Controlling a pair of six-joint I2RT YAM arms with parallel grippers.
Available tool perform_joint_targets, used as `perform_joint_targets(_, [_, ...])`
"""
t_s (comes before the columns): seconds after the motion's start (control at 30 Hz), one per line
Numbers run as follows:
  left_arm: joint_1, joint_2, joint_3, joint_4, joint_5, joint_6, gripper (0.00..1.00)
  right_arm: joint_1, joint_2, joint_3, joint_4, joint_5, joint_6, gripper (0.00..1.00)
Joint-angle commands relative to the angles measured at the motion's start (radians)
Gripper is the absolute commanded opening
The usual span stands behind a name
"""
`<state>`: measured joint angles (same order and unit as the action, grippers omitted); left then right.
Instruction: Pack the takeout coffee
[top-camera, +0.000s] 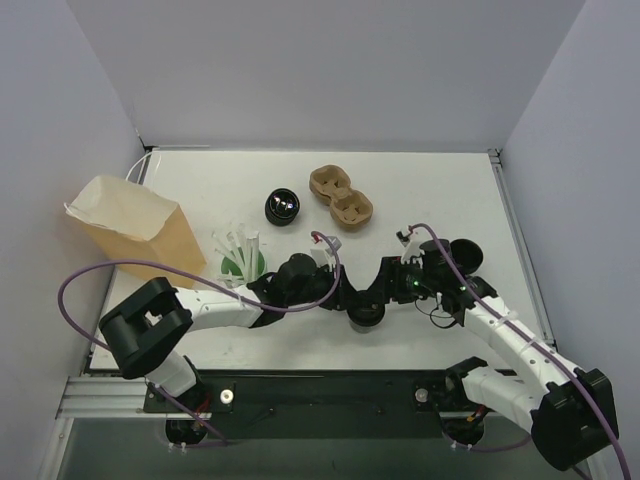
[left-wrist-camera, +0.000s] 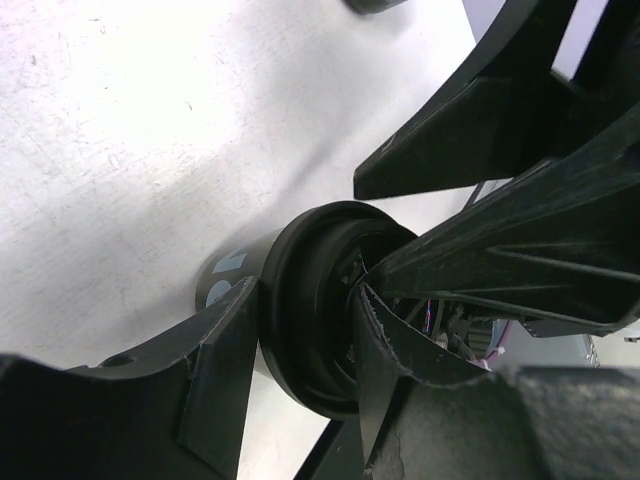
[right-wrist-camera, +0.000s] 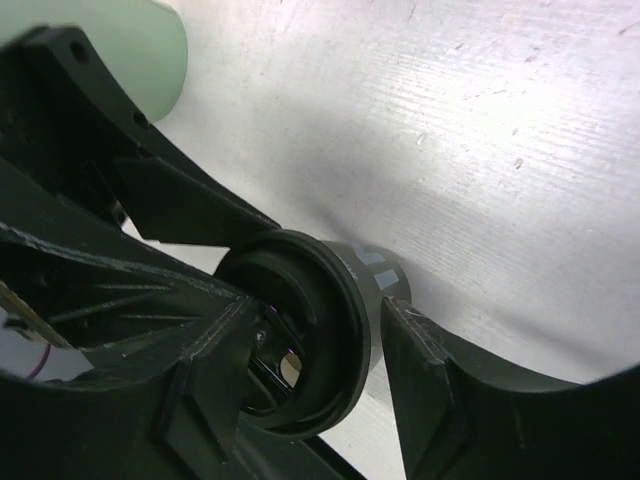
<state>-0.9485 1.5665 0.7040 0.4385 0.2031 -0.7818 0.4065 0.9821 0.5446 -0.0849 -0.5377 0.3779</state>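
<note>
Coffee (top-camera: 366, 319) in left claw (left-wrist-camera: 305, 305), right claw (right-wrist-camera: 320, 315) ajar

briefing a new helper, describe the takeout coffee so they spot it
On the white table, look where the left gripper and right gripper meet. The small round black lidded cup sits there; the round black cup farther back has a lid too.

The left arm (top-camera: 215, 310) stretches low to the right and the right arm (top-camera: 520, 350) reaches up and left, so their grippers meet tip to tip. The left gripper (top-camera: 350, 302) clamps the cup (top-camera: 366, 318) between its fingers. The right gripper (top-camera: 380, 297) straddles it, one finger just clear.
</note>
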Motion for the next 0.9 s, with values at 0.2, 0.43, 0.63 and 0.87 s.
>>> perform_joint_targets(0.2, [-0.093,0.006,-0.061,-0.175,-0.195,-0.013,0.4,-0.024,-0.005,0.192,-0.254,0.188,0.1,0.57])
perform_joint_targets(0.43, [-0.124,-0.017,-0.092,-0.178,-0.286,-0.048,0.39,-0.029,-0.166,0.147,-0.392,0.275,0.269,0.53])
perform_joint_targets(0.63, [-0.138,-0.039,-0.103,-0.178,-0.315,-0.063,0.39,-0.028,-0.35,0.007,-0.366,0.226,0.395,0.47])
perform_joint_targets(0.87, [-0.156,-0.028,-0.095,-0.19,-0.338,-0.077,0.39,-0.028,-0.464,-0.153,-0.173,0.154,0.526,0.42])
